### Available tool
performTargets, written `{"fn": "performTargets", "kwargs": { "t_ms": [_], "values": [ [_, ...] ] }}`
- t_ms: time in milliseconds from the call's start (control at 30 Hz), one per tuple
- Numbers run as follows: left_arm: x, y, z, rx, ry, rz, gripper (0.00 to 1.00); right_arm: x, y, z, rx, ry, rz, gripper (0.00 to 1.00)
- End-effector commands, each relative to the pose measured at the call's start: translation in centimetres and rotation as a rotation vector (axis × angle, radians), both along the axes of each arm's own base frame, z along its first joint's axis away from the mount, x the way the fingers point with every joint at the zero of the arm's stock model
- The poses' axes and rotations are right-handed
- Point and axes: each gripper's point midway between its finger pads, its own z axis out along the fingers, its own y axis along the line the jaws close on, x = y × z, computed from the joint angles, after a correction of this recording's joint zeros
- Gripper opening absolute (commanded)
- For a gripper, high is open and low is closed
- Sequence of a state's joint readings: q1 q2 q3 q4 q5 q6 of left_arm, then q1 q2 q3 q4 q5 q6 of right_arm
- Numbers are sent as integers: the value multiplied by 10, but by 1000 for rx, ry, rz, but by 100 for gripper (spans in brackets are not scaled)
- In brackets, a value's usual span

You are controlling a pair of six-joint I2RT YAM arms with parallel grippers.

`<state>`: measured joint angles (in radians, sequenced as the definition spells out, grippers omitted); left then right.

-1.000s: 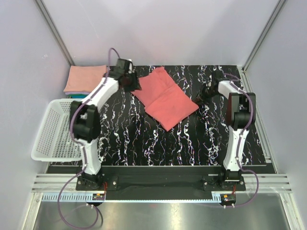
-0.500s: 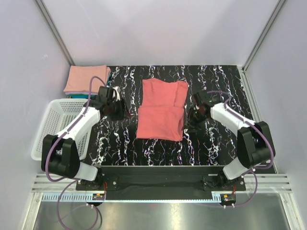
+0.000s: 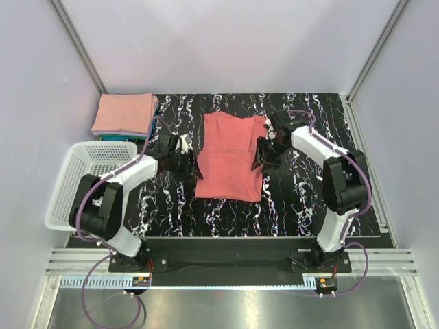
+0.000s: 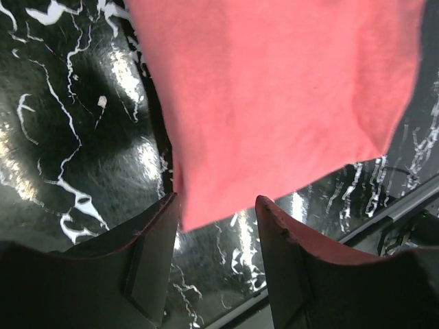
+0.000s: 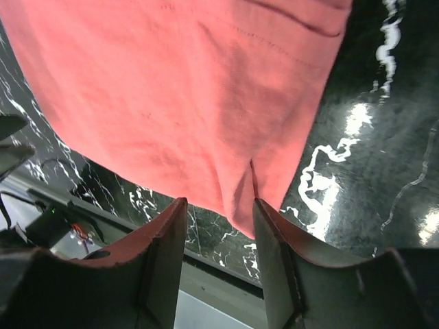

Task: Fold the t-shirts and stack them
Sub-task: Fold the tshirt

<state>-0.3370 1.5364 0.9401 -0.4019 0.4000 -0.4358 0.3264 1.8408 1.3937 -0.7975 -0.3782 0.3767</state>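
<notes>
We see left pincer (image 4: 216, 200) and right pincer (image 5: 219, 202) both released, set at opposite edges of the coral-red t-shirt (image 3: 230, 161) lying flat on the worktop (image 3: 302, 199), likely poised to grasp for the next fold

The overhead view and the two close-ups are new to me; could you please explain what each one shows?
The overhead view looks down on two robot arms, the left arm and the right arm, bolted at the near edge of a black marbled table. Each close-up comes from a camera on one wrist, looking past that arm's own two-finger pincer. A coral-red t-shirt lies between the arms. Folded shirts are stacked at the far left corner, and a white mesh basket sits at the table's left edge. The left pincer and the right pincer sit at opposite sides of the red shirt with their jaws open. Neither appears to grip anything.
</notes>
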Motion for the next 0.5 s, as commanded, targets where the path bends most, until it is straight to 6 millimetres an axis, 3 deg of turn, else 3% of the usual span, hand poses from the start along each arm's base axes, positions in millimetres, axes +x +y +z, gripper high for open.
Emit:
{"fn": "performTargets", "kwargs": {
  "t_ms": [0,167,267,300,467],
  "values": [
    [-1,-10,-11,-42,-1,-31,53,-10,12,-3,85,9,68,51],
    [-8,-5,-28,-7,42,-26,50,-18,4,-35,56,29,62,50],
    [-9,-2,-32,7,56,-6,49,-20,-3,-53,32,63,50,38],
    [-10,0,-33,16,65,0,47,-20,-5,-55,28,64,44,28],
    [-7,18,-24,118,44,45,46,-17,-18,-52,-48,24,46,14]
  ]
}}
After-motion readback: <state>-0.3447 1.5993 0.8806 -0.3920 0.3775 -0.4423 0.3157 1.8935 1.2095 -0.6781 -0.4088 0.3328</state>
